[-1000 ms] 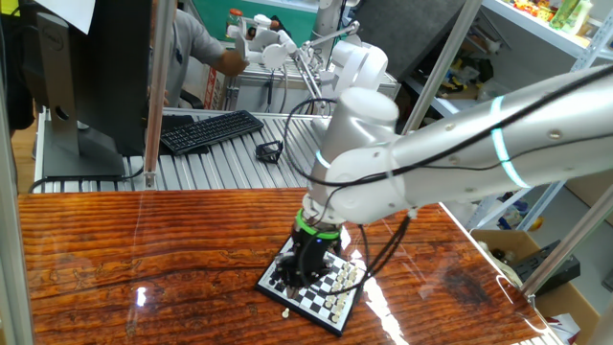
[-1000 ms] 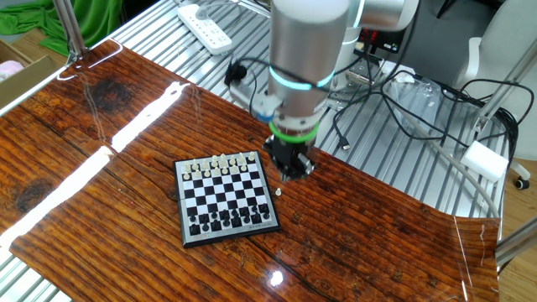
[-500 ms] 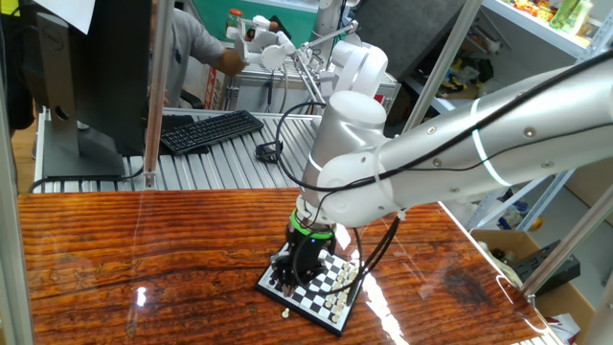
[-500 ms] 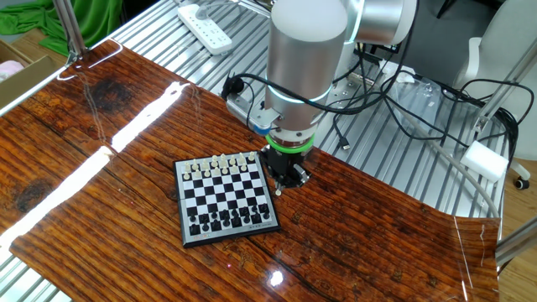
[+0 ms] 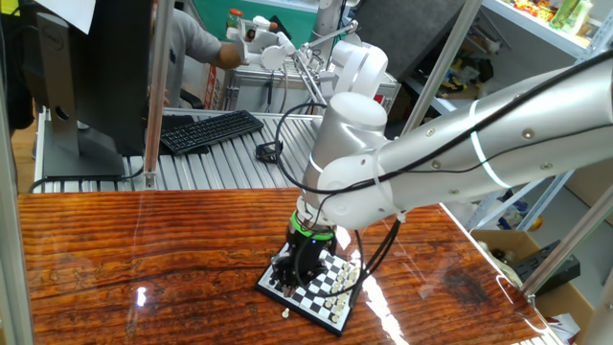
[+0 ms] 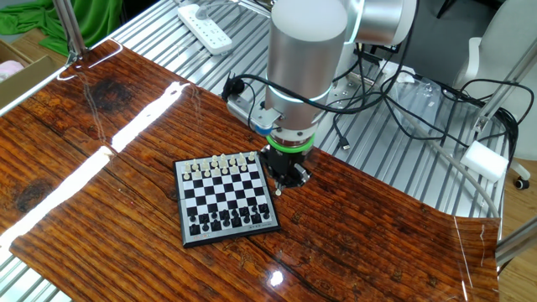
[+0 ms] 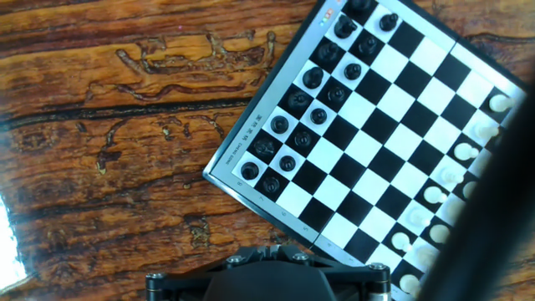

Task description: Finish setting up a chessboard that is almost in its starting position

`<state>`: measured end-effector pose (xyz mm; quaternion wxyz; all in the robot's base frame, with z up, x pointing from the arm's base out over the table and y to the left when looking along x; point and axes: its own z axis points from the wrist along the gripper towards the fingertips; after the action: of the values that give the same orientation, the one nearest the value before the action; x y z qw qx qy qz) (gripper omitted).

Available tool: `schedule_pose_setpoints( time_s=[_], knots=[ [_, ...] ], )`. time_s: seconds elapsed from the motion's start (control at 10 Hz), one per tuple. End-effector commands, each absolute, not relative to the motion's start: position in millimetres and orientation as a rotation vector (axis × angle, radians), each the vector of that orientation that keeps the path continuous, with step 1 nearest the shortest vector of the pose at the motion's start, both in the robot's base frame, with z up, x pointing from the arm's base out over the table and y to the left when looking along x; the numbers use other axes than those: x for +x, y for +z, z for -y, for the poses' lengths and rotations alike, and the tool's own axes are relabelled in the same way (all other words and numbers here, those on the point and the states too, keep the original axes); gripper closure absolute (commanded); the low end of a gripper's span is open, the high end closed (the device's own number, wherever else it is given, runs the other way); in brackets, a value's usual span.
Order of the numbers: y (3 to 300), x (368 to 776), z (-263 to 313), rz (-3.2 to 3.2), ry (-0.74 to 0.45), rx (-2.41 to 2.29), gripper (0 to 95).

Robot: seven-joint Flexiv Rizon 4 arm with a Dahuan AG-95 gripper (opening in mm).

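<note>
On the glossy red-brown wooden table (image 6: 101,210), the small black-rimmed chequered chessboard (image 6: 225,201) looks nearly set; one cream piece (image 6: 278,192) lies just off its edge, under the black tool (image 6: 285,174), whose opening I cannot tell.

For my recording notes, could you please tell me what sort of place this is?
Probably a robotics lab: a white robot arm works at a glossy wooden table, with a black keyboard and a white power strip on ribbed metal benches.
</note>
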<state>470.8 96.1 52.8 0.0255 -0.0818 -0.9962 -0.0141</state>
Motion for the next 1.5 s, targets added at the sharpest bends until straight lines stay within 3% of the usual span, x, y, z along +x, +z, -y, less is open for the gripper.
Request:
schedule_pose_setpoints(
  time_s=[0.1, 1.5],
  knots=[
    [45.4, 471.7, -100.1, 3.085, -0.046, -0.245, 95.0],
    [17.4, 478.0, -107.7, 3.080, -0.060, -0.307, 95.0]
  ],
)
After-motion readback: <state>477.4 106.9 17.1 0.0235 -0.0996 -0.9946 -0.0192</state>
